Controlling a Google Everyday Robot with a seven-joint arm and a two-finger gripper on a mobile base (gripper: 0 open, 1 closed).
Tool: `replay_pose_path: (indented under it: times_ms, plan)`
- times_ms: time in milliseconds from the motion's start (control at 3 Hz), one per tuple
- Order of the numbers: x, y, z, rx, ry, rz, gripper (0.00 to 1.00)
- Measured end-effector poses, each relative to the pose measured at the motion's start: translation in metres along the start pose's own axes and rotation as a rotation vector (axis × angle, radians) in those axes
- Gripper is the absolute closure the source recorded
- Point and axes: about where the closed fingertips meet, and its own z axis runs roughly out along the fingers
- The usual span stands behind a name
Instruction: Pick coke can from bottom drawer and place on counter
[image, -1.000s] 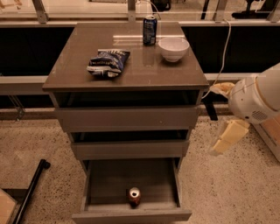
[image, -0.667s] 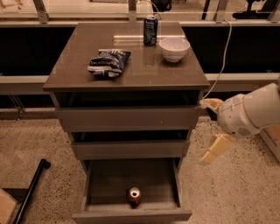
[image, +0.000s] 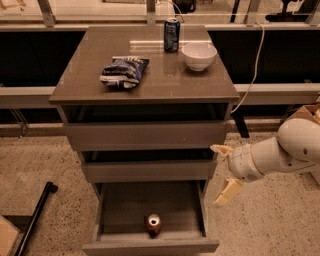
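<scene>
Camera view looks down on the drawer cabinet, whose counter (image: 165, 82) carries a crumpled chip bag (image: 124, 72), a white bowl (image: 199, 55) and a tall dark blue can (image: 171, 34), with bare surface showing at the front and between them. Below the two upper drawers, the bottom drawer (image: 150, 247) is pulled out toward the camera, and its floor is bare but for one thing. The robot's pale arm (image: 295, 147) reaches in from the picture's right edge and ends in the gripper (image: 223, 171), which hangs outside the cabinet, just beside its right-hand side at about the height of the middle drawer. Its two fingers are spread wide, one above the other, with nothing between them. The coke can (image: 153, 223) stands upright near the drawer's front wall, about midway across, its silver top facing up. From the gripper the can lies lower and toward the picture's left, inside the drawer walls and well apart from the fingers. As I judge it, the reach must clear the drawer's side wall, then come down over the can, whose long axis is vertical, so the fingers close on its sides
</scene>
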Motion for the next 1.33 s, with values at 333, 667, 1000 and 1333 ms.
replay_pose_path:
  times_ms: [333,667,1000,1333]
  plan:
    - [0.003,0.001,0.006,-0.001,0.007,0.011,0.0]
    - [0.015,0.004,0.029,-0.005,0.035,0.053,0.0]
    - [0.051,0.017,0.099,-0.013,0.025,0.079,0.0]
    - [0.083,0.023,0.157,-0.007,0.015,0.109,0.0]
